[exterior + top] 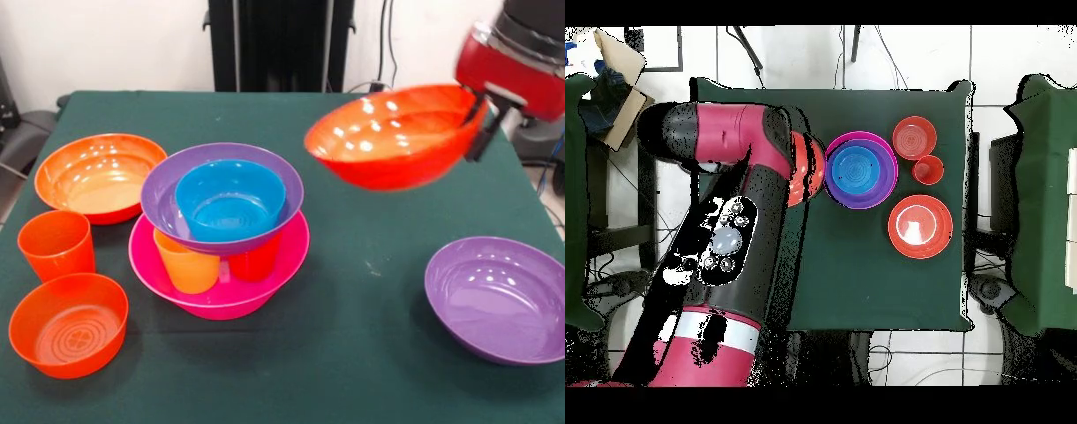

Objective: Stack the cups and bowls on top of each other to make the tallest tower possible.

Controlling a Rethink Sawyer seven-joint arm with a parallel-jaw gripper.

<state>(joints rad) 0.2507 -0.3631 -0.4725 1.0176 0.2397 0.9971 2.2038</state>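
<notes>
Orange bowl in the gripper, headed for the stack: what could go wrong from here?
The wide orange bowl hangs tilted from the gripper by its rim alone, so it may swing or slip.

The tower looks shaky: its purple bowl rests on a yellow cup and a red cup inside the pink bowl. A hard or off-centre landing could tip it.

The blue bowl fills that purple bowl, so the orange one may sit high and rock.

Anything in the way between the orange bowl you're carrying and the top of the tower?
Nothing visible. The wide orange bowl hangs in the gripper above bare table; the air across to the blue bowl topping the tower looks clear.
</notes>
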